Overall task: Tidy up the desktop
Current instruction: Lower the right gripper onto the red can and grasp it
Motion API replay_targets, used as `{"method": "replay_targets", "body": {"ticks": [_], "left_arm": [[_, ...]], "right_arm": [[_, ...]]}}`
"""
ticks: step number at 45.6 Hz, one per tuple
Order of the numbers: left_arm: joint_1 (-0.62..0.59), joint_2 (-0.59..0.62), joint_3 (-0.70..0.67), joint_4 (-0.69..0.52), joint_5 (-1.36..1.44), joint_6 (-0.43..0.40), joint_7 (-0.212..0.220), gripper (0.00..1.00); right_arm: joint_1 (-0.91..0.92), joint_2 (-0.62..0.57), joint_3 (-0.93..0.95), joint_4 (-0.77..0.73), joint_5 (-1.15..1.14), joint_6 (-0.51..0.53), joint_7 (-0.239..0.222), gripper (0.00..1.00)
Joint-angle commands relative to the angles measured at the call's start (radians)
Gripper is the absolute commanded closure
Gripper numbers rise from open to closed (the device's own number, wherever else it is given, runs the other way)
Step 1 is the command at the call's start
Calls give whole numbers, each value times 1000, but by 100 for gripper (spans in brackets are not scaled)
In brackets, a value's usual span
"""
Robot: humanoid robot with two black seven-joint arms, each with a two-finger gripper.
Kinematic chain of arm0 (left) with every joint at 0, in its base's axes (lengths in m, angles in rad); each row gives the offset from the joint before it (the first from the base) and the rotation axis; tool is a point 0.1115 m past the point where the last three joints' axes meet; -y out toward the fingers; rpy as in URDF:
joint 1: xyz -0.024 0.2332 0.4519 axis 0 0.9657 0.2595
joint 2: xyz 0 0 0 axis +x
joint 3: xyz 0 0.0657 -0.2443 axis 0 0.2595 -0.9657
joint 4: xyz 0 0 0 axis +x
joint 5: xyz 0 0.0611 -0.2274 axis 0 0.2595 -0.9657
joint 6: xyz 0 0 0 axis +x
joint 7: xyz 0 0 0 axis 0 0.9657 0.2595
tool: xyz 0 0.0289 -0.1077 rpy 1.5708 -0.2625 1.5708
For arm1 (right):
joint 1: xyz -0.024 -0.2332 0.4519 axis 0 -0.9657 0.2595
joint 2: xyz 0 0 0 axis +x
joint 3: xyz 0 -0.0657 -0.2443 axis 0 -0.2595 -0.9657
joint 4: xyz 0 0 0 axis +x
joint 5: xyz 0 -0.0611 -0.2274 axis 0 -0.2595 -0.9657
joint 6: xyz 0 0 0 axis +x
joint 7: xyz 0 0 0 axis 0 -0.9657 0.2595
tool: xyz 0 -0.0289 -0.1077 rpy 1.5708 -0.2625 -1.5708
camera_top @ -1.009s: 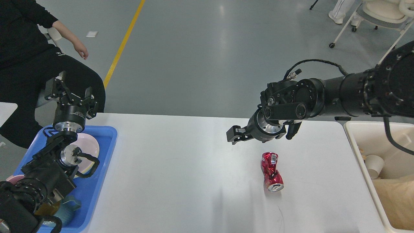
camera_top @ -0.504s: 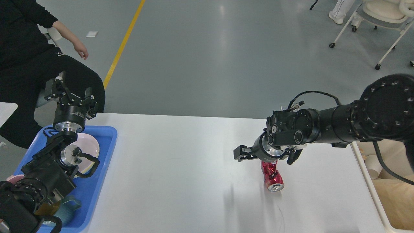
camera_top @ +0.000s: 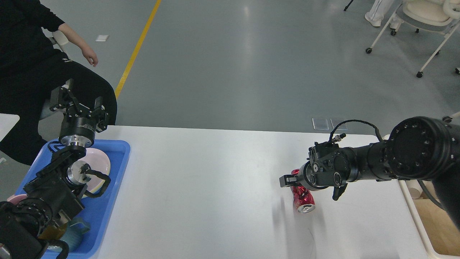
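Table [camera_top: 201, 187]: white top spanning the lower frame, between blue tray [camera_top: 120, 172] at left and cream bin [camera_top: 427, 230] at right. Crushed red can [camera_top: 302, 196] lying on its side right of centre, silver end toward the viewer; print on it too small to read. Right arm entering from the right edge, forearm nearly level and low over the table, wrist bent down at the can. Right end effector [camera_top: 312, 187] spread wide, one finger at the can's left near its far end, the other at its right; contact with the can not discernible. Left arm rising from the lower left corner over the tray, wrist about level. Left end effector [camera_top: 76, 102] pointing about level toward the table's far edge, fingers apart, holding nothing. Pale pink plate [camera_top: 100, 163] in the tray, partly hidden behind the left wrist.
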Motion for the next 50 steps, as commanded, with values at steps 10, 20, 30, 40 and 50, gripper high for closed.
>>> {"method": "replay_targets", "body": {"ticks": [10,20,30,40,50], "left_arm": [[-1,0,0,0,0,0,0,4],[1,0,0,0,0,0,0,4],[-1,0,0,0,0,0,0,4],[1,0,0,0,0,0,0,4],[1,0,0,0,0,0,0,4]], "right_arm": [[-36,-2,3,-14,0,-58,0,38],[-74,2,-1,-20,0,-71,-2,46],[-72,5,-1,-37,0,-71,0,59],[-39,-6,-1,-23,0,-65,0,77],[70,-61,9,21,3,-55,3,85]]}}
